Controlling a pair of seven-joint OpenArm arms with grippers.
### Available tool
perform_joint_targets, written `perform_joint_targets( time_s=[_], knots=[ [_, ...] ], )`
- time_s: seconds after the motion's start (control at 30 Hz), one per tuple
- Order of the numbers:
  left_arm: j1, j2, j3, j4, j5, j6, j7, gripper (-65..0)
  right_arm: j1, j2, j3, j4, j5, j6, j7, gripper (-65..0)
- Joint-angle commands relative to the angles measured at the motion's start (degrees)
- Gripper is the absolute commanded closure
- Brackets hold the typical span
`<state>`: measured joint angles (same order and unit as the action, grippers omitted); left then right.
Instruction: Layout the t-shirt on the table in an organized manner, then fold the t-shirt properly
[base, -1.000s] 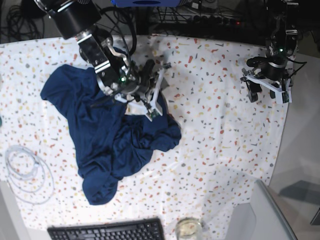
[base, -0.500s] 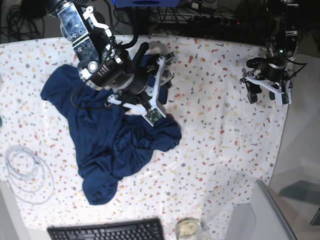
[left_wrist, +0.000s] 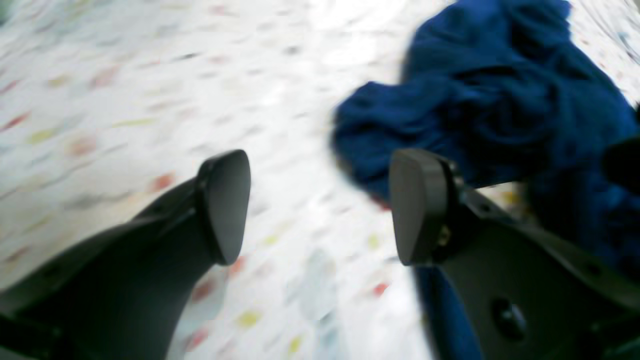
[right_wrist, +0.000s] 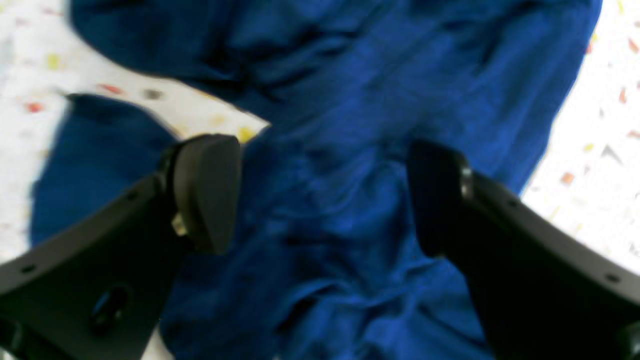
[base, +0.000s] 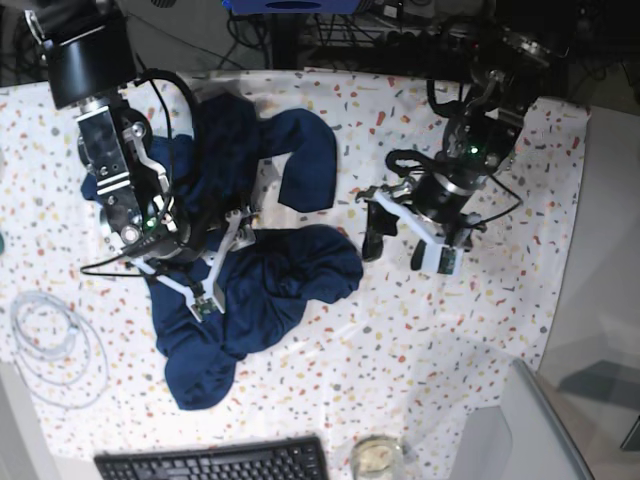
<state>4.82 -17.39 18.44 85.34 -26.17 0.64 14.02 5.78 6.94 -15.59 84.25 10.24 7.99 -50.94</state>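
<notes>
The right gripper (right_wrist: 325, 195) hangs just above the t-shirt (base: 240, 270), its fingers spread wide with nothing between them but rumpled navy cloth below; in the base view it sits over the middle-left of the heap (base: 195, 275). The left gripper (left_wrist: 320, 205) is spread too, empty, poised over bare speckled table (left_wrist: 150, 75) with the shirt's near edge just beside one fingertip (left_wrist: 417, 205); seen from the base it hovers close to the garment's right-hand bulge (base: 405, 240).

The step in hand, by my reading, is the laying-out — no fold has begun; the shirt lies crumpled across the left half of the table, one lobe flung toward the far edge, another trailing toward the keyboard (base: 215, 462).

Next move calls for each gripper to find a true edge — a hem or shoulder, not a bunched middle layer — and draw the cloth apart and flat; which part is sleeve and which is hem I cannot tell from this tangle.

Around it: a coil of white cable (base: 55, 345) lies near the left edge, just beside the shirt's lower lobe, and could snag if the cloth is dragged that way; a small glass (base: 377, 457) stands by the keyboard at the front edge, well apart from the grippers.
</notes>
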Motion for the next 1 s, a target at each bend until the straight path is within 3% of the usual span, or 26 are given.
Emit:
perform_joint_targets(
  time_s=[0.0,0.1,0.2,0.3,0.43,0.5,0.53,0.67,0.77,0.97],
  knots=[
    [-1.9,0.8,0.7,-0.5,-0.2,-0.1,-1.2,-41.5,1.1,0.0,-0.2,0.3,0.8,0.1,1.0,-48.2],
    [-4.5,3.3,1.0,-4.1,-0.2,-0.1,-1.2,-41.5,0.9,-0.2,-0.3,-0.1,0.8,0.1,2.5,-48.2],
    [-4.9,3.5,1.0,-5.7,-0.2,-0.1,-1.2,-41.5,1.3,-0.4,-0.3,-3.4,0.8,-1.4,4.7,-48.2],
    [-4.4,2.7,0.9,-6.2,-0.2,-0.1,-1.2,-41.5,1.7,-0.8,-0.4,-6.4,0.8,-5.5,5.4,-48.2],
    [-4.1,0.3,0.9,-6.3,-0.6,-0.1,-1.2,-41.5,2.0,-2.1,-0.4,-10.2,0.8,-5.8,8.1,-47.6],
    [-4.1,-0.5,1.0,-6.0,-0.6,-0.1,-1.2,-41.5,3.1,-2.1,-0.4,-13.2,0.8,-5.8,9.0,-41.3],
    [-4.0,-0.6,1.1,-5.8,-0.6,-0.1,-1.2,-41.5,3.2,-2.1,-0.4,-14.0,0.8,-5.8,9.0,-34.5],
    [-3.2,-0.7,1.1,-5.8,-0.2,-0.1,-1.2,-41.5,2.1,-1.6,0.3,-11.3,0.9,-5.8,8.7,0.0],
    [-2.7,-1.6,1.8,-5.9,-0.2,-0.2,-1.2,-41.5,-1.3,0.6,0.4,-3.3,0.9,-5.9,6.8,-3.2],
    [-2.0,-1.7,1.7,-5.8,-0.2,-0.3,-1.2,-39.8,-7.8,2.3,6.6,16.8,0.9,-5.6,-0.9,0.0]
  ],
)
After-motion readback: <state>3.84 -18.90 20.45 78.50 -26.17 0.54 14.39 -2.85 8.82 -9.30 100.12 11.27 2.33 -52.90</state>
